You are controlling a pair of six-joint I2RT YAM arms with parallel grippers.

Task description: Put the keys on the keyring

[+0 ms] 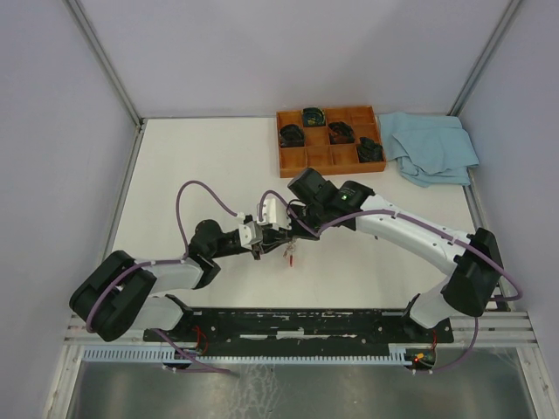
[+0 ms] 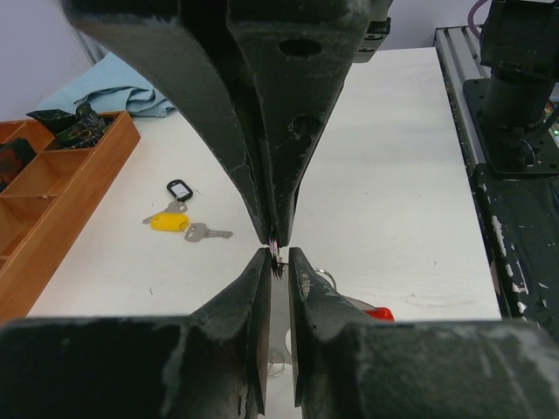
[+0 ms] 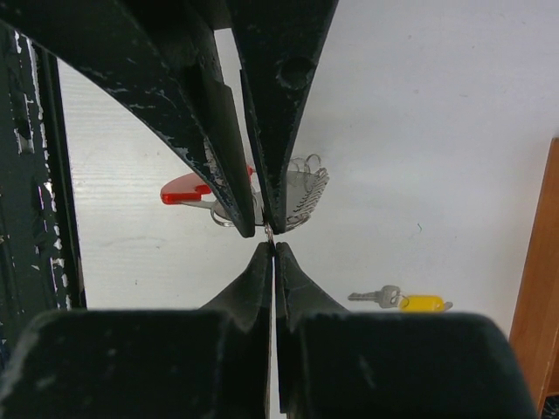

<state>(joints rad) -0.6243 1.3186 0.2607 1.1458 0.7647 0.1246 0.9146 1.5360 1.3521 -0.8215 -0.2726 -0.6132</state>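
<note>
Wrist views, unlike overhead, show right hand (image 3: 271, 245) pinching keyring (image 3: 307, 194), left hand (image 2: 278, 256) barely parted.

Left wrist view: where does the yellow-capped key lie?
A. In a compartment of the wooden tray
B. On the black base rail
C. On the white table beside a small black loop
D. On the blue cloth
C. The yellow-capped key lies flat on the white table, just below the black loop. It is outside the wooden tray.
</note>
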